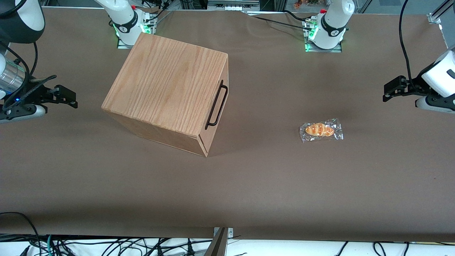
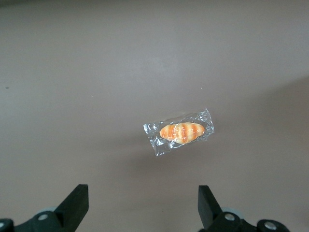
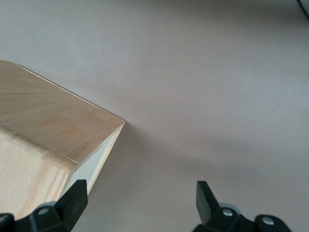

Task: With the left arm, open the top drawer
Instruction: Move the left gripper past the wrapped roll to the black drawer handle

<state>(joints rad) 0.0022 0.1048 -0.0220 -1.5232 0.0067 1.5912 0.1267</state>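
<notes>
The oak-grain cabinet (image 1: pixel 167 92) sits in the upper left-centre of the front view, turned at an angle on the brown table (image 1: pixel 249 185). Its top drawer (image 1: pixel 217 106) is closed, flush with the cabinet body, and the thin black bar handle (image 1: pixel 217 105) runs across the drawer's front. The left arm (image 1: pixel 439 80) hangs at the right edge of the frame, well apart from the cabinet. Its gripper (image 1: pixel 387 93) hovers above the table, fingers (image 2: pixel 75 205) spread wide and holding nothing. A wrapped bread roll (image 1: pixel 321 130) lies on the table between cabinet and gripper, right of centre.
</notes>
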